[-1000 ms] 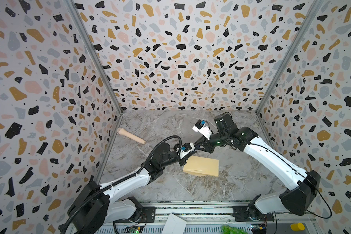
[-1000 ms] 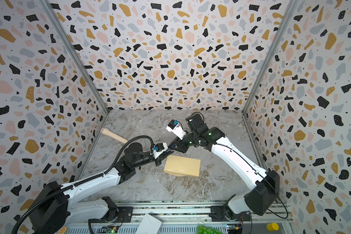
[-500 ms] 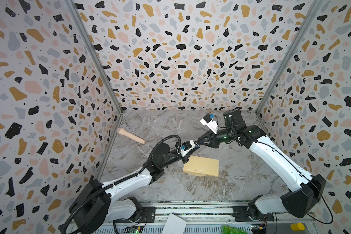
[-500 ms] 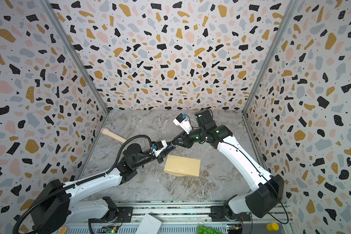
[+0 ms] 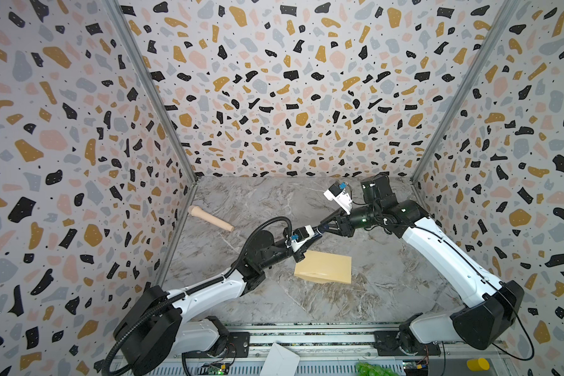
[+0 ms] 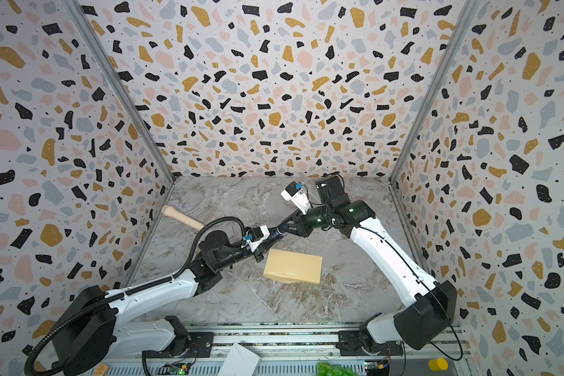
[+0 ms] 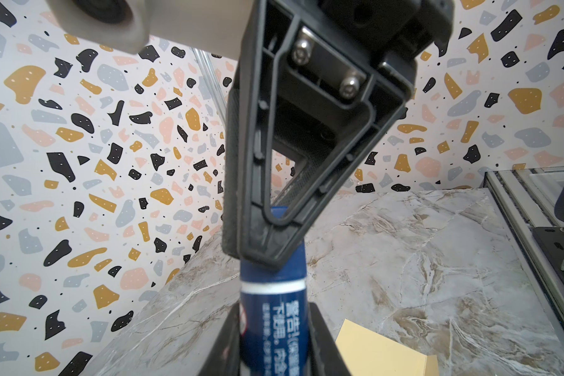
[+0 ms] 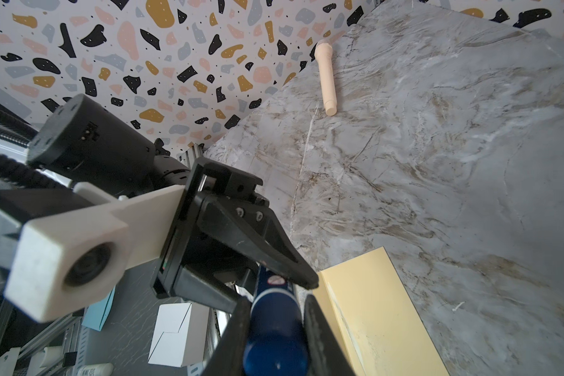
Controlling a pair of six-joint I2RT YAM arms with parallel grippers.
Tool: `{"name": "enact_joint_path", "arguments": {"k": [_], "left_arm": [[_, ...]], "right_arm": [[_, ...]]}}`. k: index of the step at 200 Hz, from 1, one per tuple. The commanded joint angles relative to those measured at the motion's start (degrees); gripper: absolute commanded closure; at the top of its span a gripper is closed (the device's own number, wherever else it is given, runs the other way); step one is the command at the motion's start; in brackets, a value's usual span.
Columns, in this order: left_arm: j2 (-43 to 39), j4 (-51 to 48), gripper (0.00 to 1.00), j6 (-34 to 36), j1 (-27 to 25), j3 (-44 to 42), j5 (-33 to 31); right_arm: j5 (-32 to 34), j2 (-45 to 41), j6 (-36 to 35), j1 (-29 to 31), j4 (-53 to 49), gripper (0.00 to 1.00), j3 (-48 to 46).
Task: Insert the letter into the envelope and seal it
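L jaws & R jaws each clamp 1 end of blue tube (image 7: 272, 325) nr envelope (image 5: 326, 267); wooden peg (image 5: 210, 218) by wall.

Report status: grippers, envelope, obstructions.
Left gripper, right gripper both shut on blue tube, mid-air. Envelope lies on table, ungripped. Letter not seen. Wooden handle off by wall.

Extras on the marble tabletop (image 5: 388, 293)
Wooden handle (image 5: 210, 218) flat by its left edge; blue tube (image 7: 274, 325) aloft above its middle.
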Motion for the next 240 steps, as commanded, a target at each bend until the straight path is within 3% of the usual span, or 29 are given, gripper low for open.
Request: {"name": "enact_joint_path", "arguments": {"k": [1,150,240], "left_arm": [[0.50,-6.91,1.00,0.36,1.28,-2.56,-2.43],[1.41,-7.20,1.00,1.15,1.22,-2.76,-2.15],[1.38,-6.49,1.00,0.19,1.22,-1.87,-1.43]], "right_arm": [[5.29,-4.97,0.05,-4.72,2.69,1.00,2.68],[3.01,-6.27,-0.03,-8.58,3.20,1.00,2.90],[0.58,-6.80,1.48,-6.60,5.94,1.00,-0.12]]}}
